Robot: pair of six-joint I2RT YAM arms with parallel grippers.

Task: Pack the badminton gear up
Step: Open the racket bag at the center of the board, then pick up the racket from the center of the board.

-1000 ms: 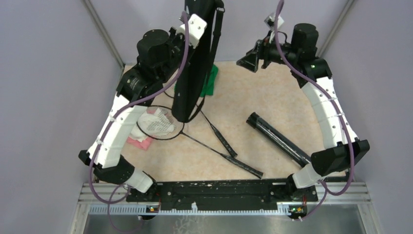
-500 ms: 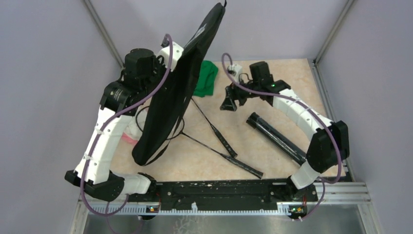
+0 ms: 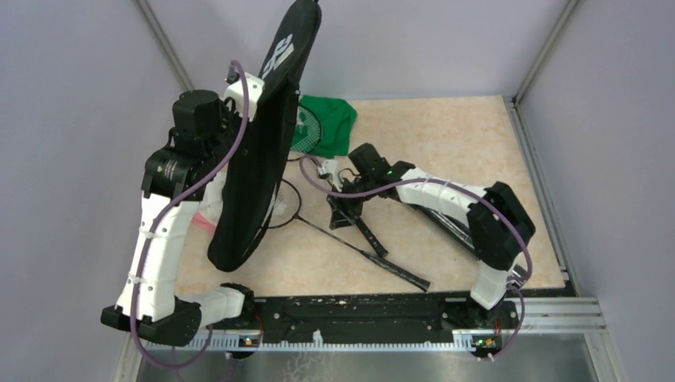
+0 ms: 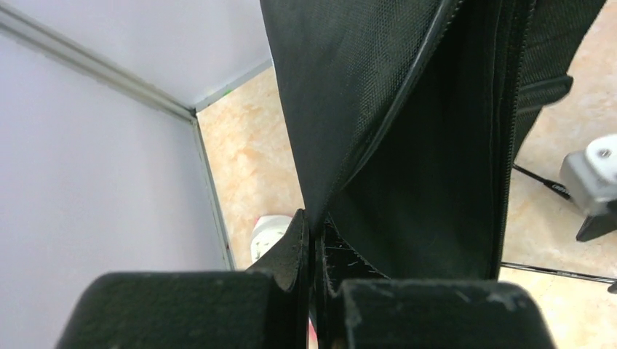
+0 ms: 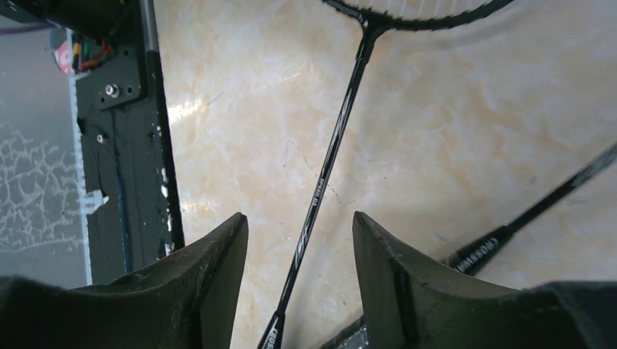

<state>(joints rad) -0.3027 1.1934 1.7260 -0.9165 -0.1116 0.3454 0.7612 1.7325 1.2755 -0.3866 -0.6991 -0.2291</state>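
Fingers of the left hand [image 4: 314,229] are pressed together on the edge of a black fabric racket bag [image 3: 255,179], which is held upright over the left side of the beige marbled tabletop [image 3: 446,135]. The right hand [image 5: 298,240] is positioned low over the tabletop, spread, straddling the shaft of a thin black racket [image 5: 331,156]; contact cannot be told. Just beside it a second black racket [image 5: 542,207] is seen lying. A green cloth [image 3: 334,127] is seen at the back.
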